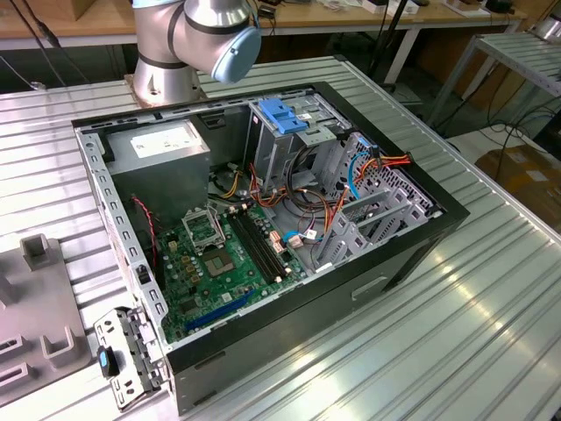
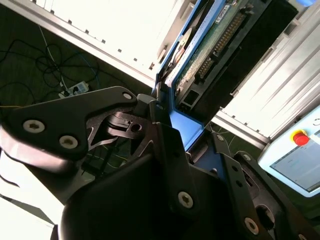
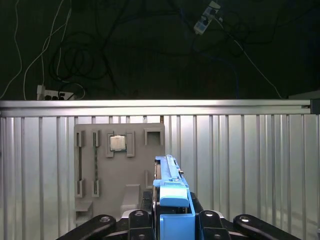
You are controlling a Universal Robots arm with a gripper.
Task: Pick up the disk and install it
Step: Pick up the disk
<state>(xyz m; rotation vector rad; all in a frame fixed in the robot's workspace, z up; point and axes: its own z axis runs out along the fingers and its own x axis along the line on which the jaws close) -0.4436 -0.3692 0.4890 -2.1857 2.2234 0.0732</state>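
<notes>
Blue-framed disk [image 3: 169, 172] pinched edge-on in the tool [image 3: 172, 212], held above the ribbed worktop [image 3: 250, 160], near a grey fixture plate [image 3: 100, 200]. Judgement: disk lifted, not yet installed. Hold the pinch firm, disk square to the drive cage [image 1: 285, 145], clear of loose cables [image 1: 316, 224].

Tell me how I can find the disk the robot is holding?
In the first wrist view, find the ribbed silver table, then the black gripper in front of it. Clamped on edge in its grip is the disk. Its bright blue frame sets it apart from the black gripper and the flat grey holder plate lying on the table.
</notes>
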